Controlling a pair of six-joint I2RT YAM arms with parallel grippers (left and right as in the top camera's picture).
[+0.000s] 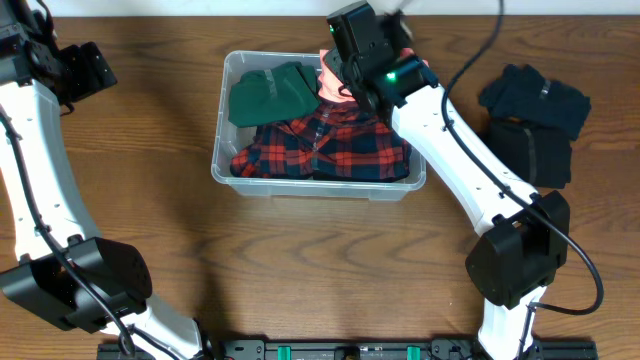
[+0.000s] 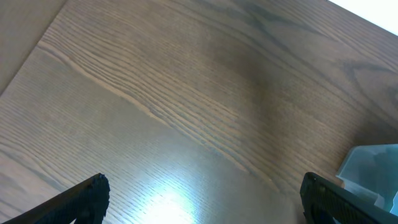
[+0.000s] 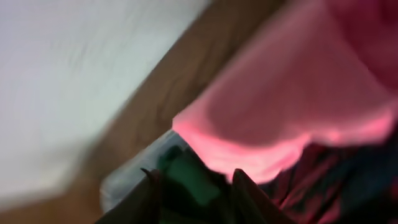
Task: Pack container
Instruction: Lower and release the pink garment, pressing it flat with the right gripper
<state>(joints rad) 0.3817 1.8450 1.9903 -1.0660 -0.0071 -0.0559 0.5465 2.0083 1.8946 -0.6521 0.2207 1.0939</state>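
The large clear plastic bin (image 1: 320, 190) sits mid-table, holding a folded dark green garment (image 1: 270, 92), a red-and-black plaid shirt (image 1: 320, 148) and, in its far right corner, a soft pink cloth (image 3: 292, 106). Over that corner the right gripper (image 3: 199, 185) shows its jaws parted, and nothing seems pinched in the blurred wrist view. We judge this a release, and we go back down to close on the pink cloth again, while the left gripper (image 2: 205, 199) hangs spread wide, well apart.
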